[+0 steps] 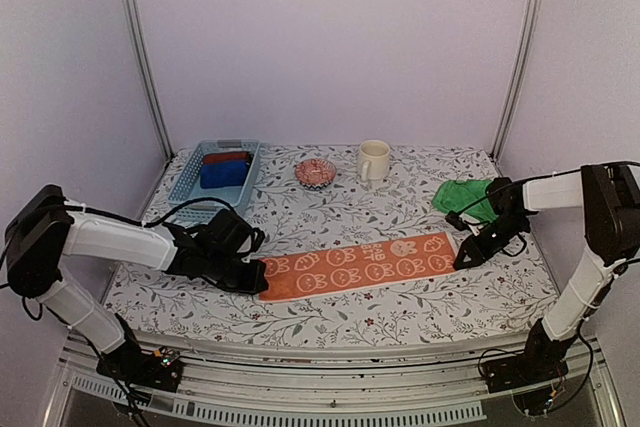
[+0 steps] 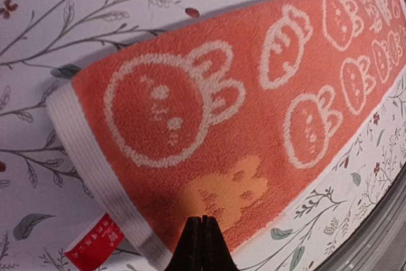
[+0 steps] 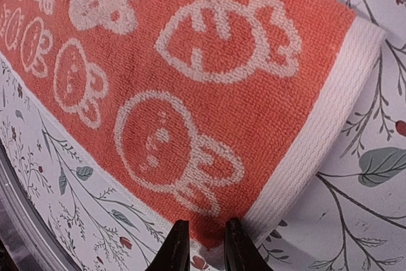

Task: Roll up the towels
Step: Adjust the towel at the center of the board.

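Observation:
An orange towel (image 1: pixel 355 267) with white rabbit prints and pale edging lies flat as a long strip near the table's front. It also shows in the left wrist view (image 2: pixel 254 93) and in the right wrist view (image 3: pixel 190 93). My left gripper (image 1: pixel 250 275) is at its left end. Its fingertips are pressed together over the towel's near edge (image 2: pixel 203 223), with no cloth seen between them. My right gripper (image 1: pixel 462 259) is at the right end, slightly open, its tips straddling the near corner (image 3: pixel 203 226). A crumpled green towel (image 1: pixel 465 195) lies behind the right gripper.
A blue basket (image 1: pixel 196 179) at the back left holds a blue roll (image 1: pixel 225 173) and a dark red roll (image 1: pixel 228 157). A small patterned bowl (image 1: pixel 315 172) and a cream mug (image 1: pixel 373 159) stand at the back. A red tag (image 2: pixel 95 249) sticks out under the towel's left end.

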`<state>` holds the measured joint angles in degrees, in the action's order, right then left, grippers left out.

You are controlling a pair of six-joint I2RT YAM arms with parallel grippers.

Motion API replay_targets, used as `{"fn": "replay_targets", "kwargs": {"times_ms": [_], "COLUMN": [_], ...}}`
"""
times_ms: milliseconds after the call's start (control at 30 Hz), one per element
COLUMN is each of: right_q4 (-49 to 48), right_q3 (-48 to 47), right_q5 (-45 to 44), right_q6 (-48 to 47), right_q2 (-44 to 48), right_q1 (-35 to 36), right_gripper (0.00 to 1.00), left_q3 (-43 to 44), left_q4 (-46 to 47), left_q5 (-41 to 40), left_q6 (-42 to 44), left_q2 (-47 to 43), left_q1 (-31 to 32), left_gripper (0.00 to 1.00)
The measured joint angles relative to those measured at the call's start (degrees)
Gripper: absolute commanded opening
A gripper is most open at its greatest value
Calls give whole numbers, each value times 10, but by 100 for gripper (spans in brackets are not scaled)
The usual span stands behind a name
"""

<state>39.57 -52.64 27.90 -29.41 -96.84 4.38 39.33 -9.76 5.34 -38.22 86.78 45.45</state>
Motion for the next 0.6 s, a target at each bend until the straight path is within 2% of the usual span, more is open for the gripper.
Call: {"fn": "replay_targets", "kwargs": {"times_ms": [433,600], "right_q4": [-11,-18], "right_q3": [6,7], "right_q5": [-35,-61], "right_q6": [-5,-19], "right_q2": [-7,-3], "right_q1": [1,-9], "right_gripper": [21,21], "left_q3": [-35,-37], "left_q4": [24,35], "left_q5": [3,19], "left_q6": [-15,-12], "left_q2": [6,7], "left_q1": [12,35], "left_gripper": [0,0]}}
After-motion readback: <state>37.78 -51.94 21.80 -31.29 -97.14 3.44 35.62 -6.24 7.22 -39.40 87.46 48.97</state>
